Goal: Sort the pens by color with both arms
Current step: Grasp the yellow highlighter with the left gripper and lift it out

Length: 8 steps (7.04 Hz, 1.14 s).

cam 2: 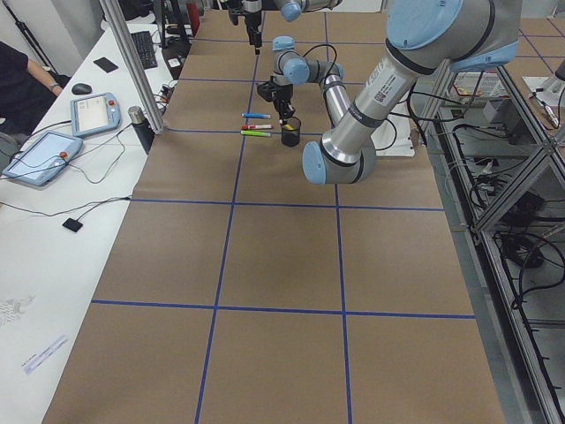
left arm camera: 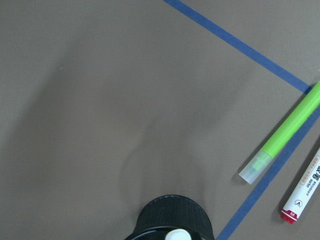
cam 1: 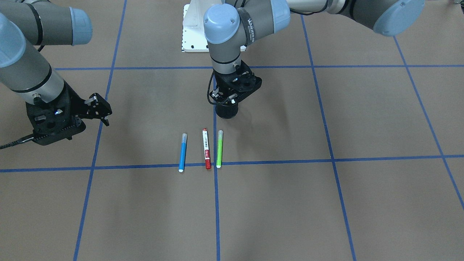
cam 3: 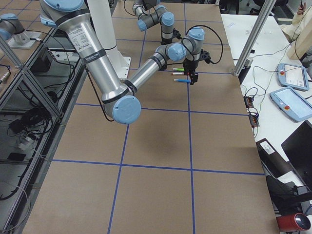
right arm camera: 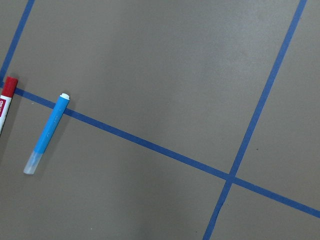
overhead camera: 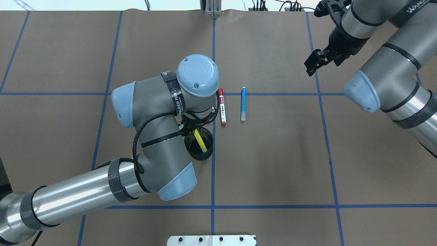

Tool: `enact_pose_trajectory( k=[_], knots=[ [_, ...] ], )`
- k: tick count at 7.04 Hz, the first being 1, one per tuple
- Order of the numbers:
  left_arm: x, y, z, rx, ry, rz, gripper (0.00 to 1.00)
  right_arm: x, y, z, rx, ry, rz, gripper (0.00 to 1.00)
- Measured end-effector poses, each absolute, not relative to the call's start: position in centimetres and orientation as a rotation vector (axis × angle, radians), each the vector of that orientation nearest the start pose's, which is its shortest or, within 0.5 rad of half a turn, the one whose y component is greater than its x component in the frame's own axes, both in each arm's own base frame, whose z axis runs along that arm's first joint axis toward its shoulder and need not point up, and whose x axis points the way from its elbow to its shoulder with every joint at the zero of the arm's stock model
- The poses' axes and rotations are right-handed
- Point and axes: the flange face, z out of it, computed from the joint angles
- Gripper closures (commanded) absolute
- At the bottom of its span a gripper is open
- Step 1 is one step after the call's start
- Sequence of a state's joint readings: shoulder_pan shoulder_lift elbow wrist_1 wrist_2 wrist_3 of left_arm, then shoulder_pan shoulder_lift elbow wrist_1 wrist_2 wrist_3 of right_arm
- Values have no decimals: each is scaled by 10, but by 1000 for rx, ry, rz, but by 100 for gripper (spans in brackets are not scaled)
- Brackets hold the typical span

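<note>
The blue pen (cam 1: 182,152), the red-capped white pen (cam 1: 206,148) and the lime green pen (cam 1: 219,148) lie side by side on the brown table. The yellow pen (overhead camera: 200,140) stands tilted inside the black mesh cup (cam 1: 226,111). My left gripper (cam 1: 225,97) hovers just above the cup, and its jaws are closed on the yellow pen. The left wrist view shows the cup (left arm camera: 172,215), the green pen (left arm camera: 285,132) and the red pen (left arm camera: 305,192). My right gripper (cam 1: 102,108) is open and empty, off to the side of the blue pen (right arm camera: 47,134).
Blue tape lines (cam 1: 272,161) divide the brown paper into squares. The white pedestal base (cam 1: 192,32) sits behind the cup. In the overhead view the left arm's wrist (overhead camera: 153,119) covers the green pen. Tablets (cam 2: 44,155) lie on a side table.
</note>
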<state>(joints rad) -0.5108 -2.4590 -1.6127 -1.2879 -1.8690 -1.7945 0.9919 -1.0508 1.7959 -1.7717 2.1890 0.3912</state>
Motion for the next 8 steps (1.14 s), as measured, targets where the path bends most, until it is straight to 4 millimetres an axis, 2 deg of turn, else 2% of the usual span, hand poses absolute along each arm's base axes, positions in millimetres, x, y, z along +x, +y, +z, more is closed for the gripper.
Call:
enact_pose_trajectory(
  k=[3,5,8],
  knots=[
    [535,-420,118,-184,733,-578,79,-280,-566,283,186,-782,-346,1],
    [503,-412,107,-156,734,-527,79,-279,-566,283,187,-782,-346,1],
    [459,-436,91,-109,773,-507,80,-279,-566,283,187,-782,-346,1]
  ],
)
